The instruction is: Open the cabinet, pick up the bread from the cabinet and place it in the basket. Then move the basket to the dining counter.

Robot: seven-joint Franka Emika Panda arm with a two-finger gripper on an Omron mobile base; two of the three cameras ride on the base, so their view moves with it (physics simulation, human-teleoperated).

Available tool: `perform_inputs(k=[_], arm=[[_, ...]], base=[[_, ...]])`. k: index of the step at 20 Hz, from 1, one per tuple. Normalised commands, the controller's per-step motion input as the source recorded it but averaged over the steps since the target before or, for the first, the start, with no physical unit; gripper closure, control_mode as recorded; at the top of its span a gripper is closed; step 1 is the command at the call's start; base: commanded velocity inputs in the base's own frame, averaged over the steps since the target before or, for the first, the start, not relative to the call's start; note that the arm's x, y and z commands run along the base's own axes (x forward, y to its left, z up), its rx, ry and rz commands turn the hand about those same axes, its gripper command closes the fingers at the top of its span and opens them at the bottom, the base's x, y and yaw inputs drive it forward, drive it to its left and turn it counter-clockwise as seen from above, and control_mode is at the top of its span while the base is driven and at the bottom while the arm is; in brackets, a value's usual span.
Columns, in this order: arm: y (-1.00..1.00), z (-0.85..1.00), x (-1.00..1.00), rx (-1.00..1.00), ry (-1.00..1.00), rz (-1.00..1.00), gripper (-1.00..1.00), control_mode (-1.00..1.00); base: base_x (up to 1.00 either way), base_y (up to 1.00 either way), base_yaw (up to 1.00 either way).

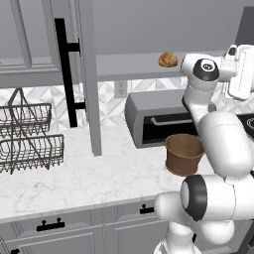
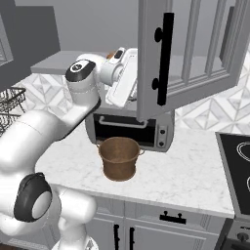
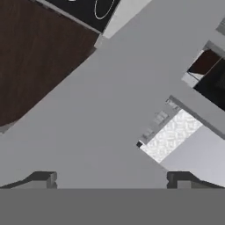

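Observation:
The cabinet stands open, its left door (image 1: 87, 74) and right door (image 2: 163, 58) swung out on black bar handles. The bread (image 1: 168, 59) is a golden-brown bun lying on the cabinet's grey shelf (image 1: 134, 67); in the right base view only a sliver of it (image 2: 117, 52) peeks past the wrist. The white hand (image 1: 241, 74) hangs just right of the bun at shelf height, apart from it. My gripper (image 3: 112, 180) is open, its tips wide apart with nothing between them. The brown woven basket (image 1: 184, 154) (image 2: 118, 158) stands empty on the worktop below. The dining counter is out of view.
A grey toaster oven (image 1: 154, 121) (image 2: 132, 129) sits behind the basket under the shelf. A dark wire two-tier rack (image 1: 30, 139) stands at the left. A black cooktop (image 2: 237, 166) lies at the right. The marble worktop (image 1: 94, 173) stretches over grey drawers.

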Motion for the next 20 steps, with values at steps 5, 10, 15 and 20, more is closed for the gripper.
perform_inputs(k=[5,10,15,20], arm=[[-1.0,0.11,-0.74,0.07,0.05,-0.16,-1.0,-1.0],[-1.0,0.14,-0.97,0.26,-0.08,0.02,-1.0,-1.0],[-1.0,0.0,-0.11,0.24,-0.17,0.36,-1.0,-1.0],[-0.55,0.0,0.0,0.07,-0.05,0.17,-1.0,-1.0]], base=[[0.0,0.0,0.0],[0.0,0.0,0.0],[0.0,0.0,0.0],[0.0,0.0,0.0]])
